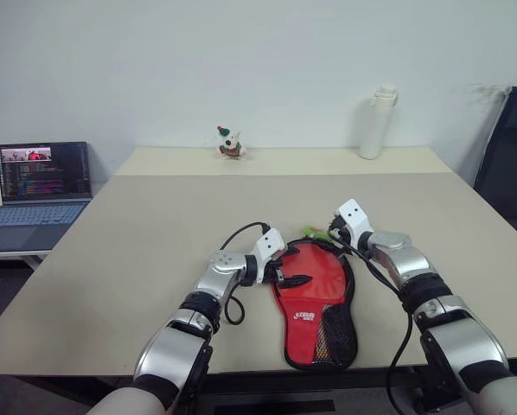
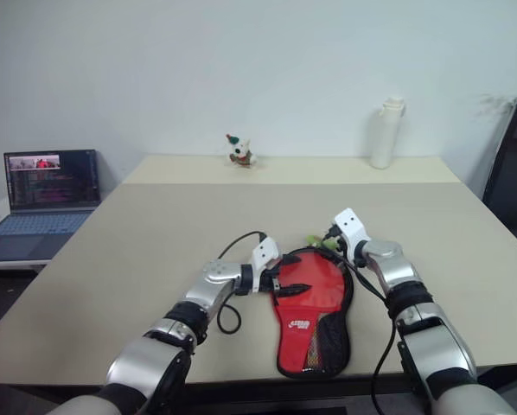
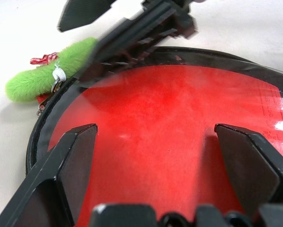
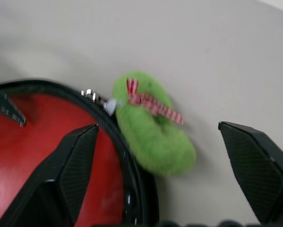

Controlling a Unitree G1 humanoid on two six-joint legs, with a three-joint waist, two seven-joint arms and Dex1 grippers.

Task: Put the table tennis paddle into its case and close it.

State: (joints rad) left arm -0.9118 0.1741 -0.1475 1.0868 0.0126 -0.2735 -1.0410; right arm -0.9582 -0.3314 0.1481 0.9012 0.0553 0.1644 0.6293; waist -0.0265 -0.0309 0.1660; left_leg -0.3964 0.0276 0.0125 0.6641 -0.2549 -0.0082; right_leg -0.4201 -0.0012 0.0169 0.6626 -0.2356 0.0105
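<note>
Both hands, left (image 3: 153,156) & right (image 4: 172,165), spread wide over the case (image 1: 315,290) (nothing held).

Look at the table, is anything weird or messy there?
Nothing is spilled or broken. The red case lies flat near the table's front edge. One funny thing: a fuzzy green charm with a checked ribbon hangs at its zip, sticking out onto the table.

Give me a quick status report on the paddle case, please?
Left tool open over the red case. Right tool open, at the green fuzzy zip charm. Case flat at table edge. Nothing in the way.
</note>
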